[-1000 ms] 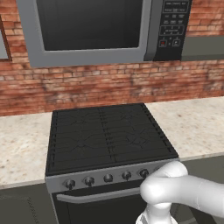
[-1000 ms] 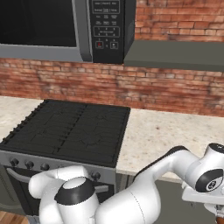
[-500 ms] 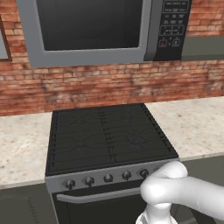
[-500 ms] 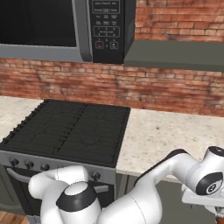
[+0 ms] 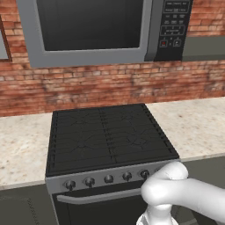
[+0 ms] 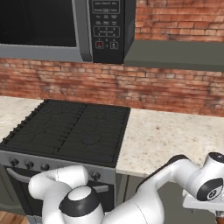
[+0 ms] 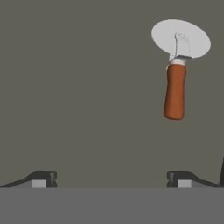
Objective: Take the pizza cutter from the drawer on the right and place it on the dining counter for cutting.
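In the hand view the pizza cutter (image 7: 177, 70) lies flat on the dark grey floor of the drawer (image 7: 87, 87). Its round silver blade points to the top of the view and its reddish-brown handle points back toward me. My gripper (image 7: 111, 179) is open and holds nothing. The cutter sits ahead of the right fingertip (image 7: 183, 179), clear of both fingertips. In the right base view my wrist (image 6: 209, 186) hangs low at the right, below the edge of the stone counter (image 6: 175, 135). The dining counter is out of view.
A black stove (image 5: 107, 136) with a row of knobs and a silver oven bar handle (image 5: 99, 197) stands left of the arm. Beige stone tops (image 5: 193, 123) flank it. A microwave (image 5: 101, 26) hangs above against the brick wall (image 6: 175, 87).
The wrist has sunk slightly lower in the right base view. The stove, counters and camera have not moved.
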